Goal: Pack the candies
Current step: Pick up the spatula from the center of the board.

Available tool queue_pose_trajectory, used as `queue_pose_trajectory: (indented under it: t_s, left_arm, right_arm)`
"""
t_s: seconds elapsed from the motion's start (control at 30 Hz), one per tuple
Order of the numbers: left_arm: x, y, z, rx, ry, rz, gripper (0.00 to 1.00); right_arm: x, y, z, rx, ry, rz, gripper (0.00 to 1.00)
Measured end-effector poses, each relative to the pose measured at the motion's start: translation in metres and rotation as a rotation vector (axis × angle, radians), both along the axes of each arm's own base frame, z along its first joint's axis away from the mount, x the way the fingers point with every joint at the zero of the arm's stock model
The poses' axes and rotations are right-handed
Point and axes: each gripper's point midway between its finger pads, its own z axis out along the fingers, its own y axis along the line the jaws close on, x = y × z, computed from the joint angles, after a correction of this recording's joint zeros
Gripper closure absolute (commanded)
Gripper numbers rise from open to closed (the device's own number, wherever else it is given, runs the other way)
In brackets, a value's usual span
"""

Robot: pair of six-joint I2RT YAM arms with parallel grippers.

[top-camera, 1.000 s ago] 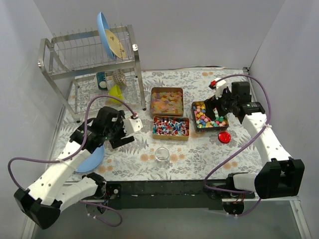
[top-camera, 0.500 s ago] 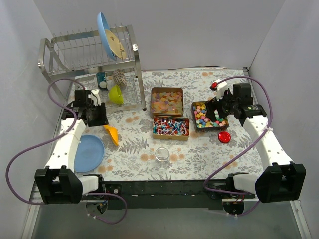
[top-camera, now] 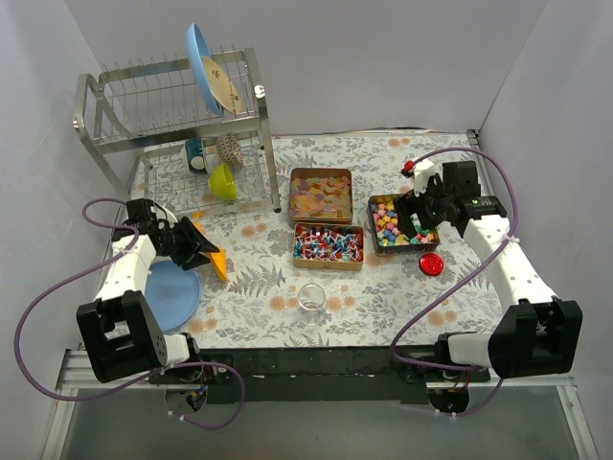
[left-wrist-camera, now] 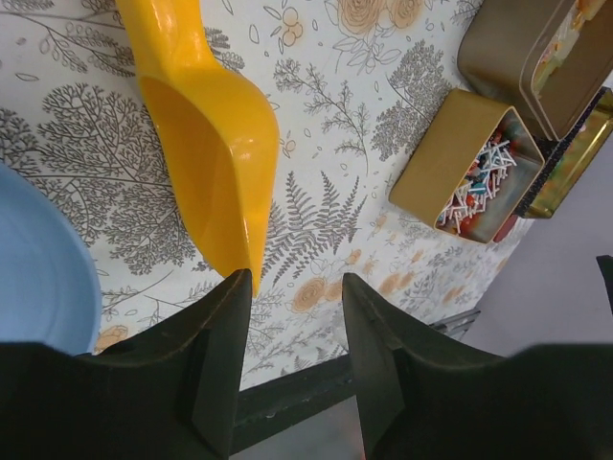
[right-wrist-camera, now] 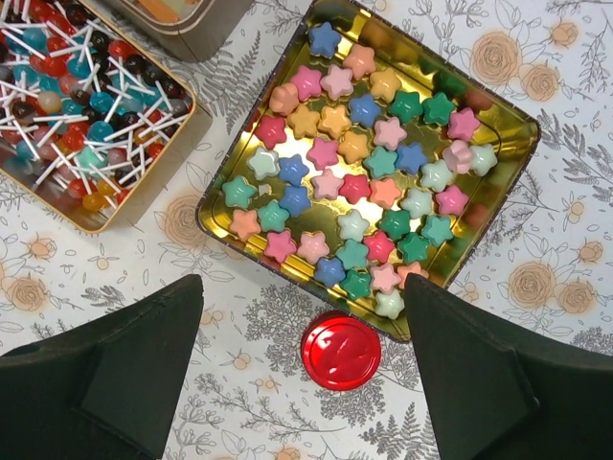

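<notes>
The candies lie in three open tins: multicoloured star nuggets, red-blue-white lollipops, and pale orange-yellow pieces. My right gripper is open and empty. It hovers over the near edge of the star tin and the round red lid. My left gripper is partly open and closing. It is low over the table, with its left finger right at the tip of the orange scoop.
A small glass jar stands in front of the tins. A blue plate lies by the left arm. A metal dish rack with a plate, cup and bowls stands at the back left.
My left arm has come down lower on the left side, and its gripper now sits by the scoop, which lies uncovered. The right gripper has barely moved.
</notes>
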Motion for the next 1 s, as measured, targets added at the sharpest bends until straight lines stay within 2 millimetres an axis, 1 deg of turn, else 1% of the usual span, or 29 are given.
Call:
queue_pose_trajectory:
  t_s: [0.1, 0.17, 0.37, 0.6, 0.7, 0.77, 0.83, 1.0]
  left_arm:
    - [-0.002, -0.006, -0.005, -0.044, 0.014, 0.015, 0.62]
    - [-0.003, -0.006, -0.007, -0.053, 0.023, 0.031, 0.65]
    - [0.001, 0.005, -0.011, -0.033, 0.038, 0.089, 0.66]
    - [0.014, 0.012, -0.021, -0.038, 0.052, 0.138, 0.66]
    - [0.019, 0.013, -0.024, -0.041, 0.045, 0.148, 0.67]
    - [0.022, 0.014, -0.025, -0.042, 0.035, 0.154, 0.71]
    - [0.023, 0.014, -0.030, -0.047, 0.038, 0.159, 0.73]
    - [0.023, 0.010, -0.044, -0.083, 0.074, 0.168, 0.75]
  right_arm:
    - [0.002, -0.001, -0.003, -0.009, 0.014, -0.001, 0.07]
    - [0.006, -0.001, -0.002, -0.014, 0.013, 0.001, 0.07]
    - [0.010, -0.003, -0.001, -0.029, 0.006, -0.001, 0.07]
    - [0.010, -0.005, -0.001, -0.036, 0.006, -0.006, 0.07]
    - [0.010, -0.005, -0.001, -0.038, 0.005, -0.006, 0.07]
    - [0.010, -0.005, -0.001, -0.039, 0.005, -0.006, 0.07]
    - [0.010, -0.005, -0.001, -0.039, 0.006, -0.006, 0.07]
    - [0.011, -0.005, -0.002, -0.041, 0.007, -0.007, 0.07]
